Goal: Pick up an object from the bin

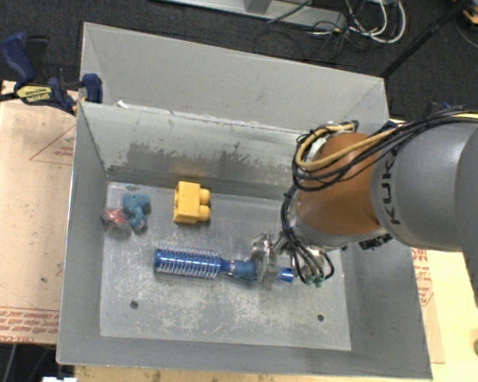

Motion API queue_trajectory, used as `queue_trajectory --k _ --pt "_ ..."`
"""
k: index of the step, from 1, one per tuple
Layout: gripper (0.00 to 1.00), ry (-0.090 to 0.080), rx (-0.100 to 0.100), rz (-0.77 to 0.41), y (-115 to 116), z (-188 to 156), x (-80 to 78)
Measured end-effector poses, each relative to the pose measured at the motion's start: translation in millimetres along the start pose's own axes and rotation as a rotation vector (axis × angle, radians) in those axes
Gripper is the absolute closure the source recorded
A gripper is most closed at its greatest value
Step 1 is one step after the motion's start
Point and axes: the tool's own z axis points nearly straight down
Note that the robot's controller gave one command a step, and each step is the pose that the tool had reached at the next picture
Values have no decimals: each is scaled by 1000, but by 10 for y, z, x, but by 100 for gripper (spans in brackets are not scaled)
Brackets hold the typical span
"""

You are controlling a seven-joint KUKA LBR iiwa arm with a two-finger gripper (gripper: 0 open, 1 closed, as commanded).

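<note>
— So, biggest first?
— A grey metal bin [204, 313] with sloped walls and a scuffed floor, and dark ground with cables [370, 14] behind it. Next is the grey arm [451, 189] with its orange cover.
— And inside?
— A blue brush [189, 263] with ribbed bristles lies mid-floor. A blocky yellow toy [191, 203] sits behind it, and a small blue lump [137, 208] at the left.
— The gripper [261, 255]?
— Low over the brush's right handle end. I cannot tell how its jaws stand.
</note>
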Motion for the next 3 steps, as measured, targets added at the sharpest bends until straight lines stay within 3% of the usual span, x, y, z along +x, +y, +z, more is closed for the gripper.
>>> queue_trajectory --k 1,2,3 --pt "100 -2 -1 10 193 -1516 115" --pt "0 6 0 11 189 -1468 128" --pt "0 16 0 -88 -266 -337 274"
